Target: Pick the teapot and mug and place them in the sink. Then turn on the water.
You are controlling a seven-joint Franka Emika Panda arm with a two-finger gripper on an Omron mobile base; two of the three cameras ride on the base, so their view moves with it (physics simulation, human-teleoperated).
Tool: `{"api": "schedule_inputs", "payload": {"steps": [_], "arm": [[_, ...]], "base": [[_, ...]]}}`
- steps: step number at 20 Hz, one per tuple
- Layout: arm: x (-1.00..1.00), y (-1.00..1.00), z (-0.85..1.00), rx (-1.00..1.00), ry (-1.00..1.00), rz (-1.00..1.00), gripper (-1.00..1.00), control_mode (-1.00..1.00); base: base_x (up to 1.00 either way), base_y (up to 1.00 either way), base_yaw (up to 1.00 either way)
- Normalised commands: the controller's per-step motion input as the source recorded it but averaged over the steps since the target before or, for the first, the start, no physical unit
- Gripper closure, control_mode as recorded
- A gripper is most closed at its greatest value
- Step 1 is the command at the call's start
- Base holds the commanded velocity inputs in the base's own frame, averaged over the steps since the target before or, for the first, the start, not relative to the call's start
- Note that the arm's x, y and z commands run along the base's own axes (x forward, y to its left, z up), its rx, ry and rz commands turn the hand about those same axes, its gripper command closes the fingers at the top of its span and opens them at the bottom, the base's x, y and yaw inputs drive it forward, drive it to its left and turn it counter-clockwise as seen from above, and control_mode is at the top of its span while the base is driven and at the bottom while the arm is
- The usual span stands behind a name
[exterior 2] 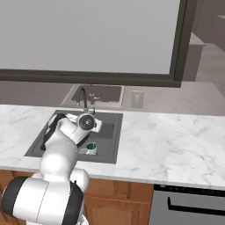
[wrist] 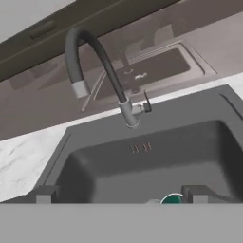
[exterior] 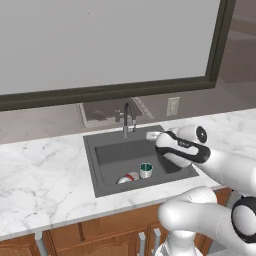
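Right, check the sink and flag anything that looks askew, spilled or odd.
Only one thing stands out: the teapot in the sink seems tipped on its side at the front, beside the upright mug. Nothing looks spilled, and no water runs from the tap. The end effector hovers open above the basin.

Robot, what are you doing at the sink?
The robot's arm reaches over the sink. The teapot and the mug already sit in the basin, side by side near its front wall. The gripper is open and holds nothing; it points at the tap behind the basin. No water runs from the tap yet, so turning it on is likely what comes next.
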Motion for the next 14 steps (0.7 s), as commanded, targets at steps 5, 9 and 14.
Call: {"api": "schedule_inputs", "payload": {"steps": [5, 9, 14], "arm": [[0.07, -0.71, 0.00, 0.00, -0.10, 0.18, -1.00, -1.00], [0.00, -0.45, 0.00, -0.01, -0.20, 0.18, -1.00, -1.00], [0.00, -0.08, 0.00, -0.07, -0.26, 0.12, -1.00, -1.00]], "base": [[0.00, 0.00, 0.00], [0.00, 0.00, 0.00], [0.00, 0.00, 0.00]]}}
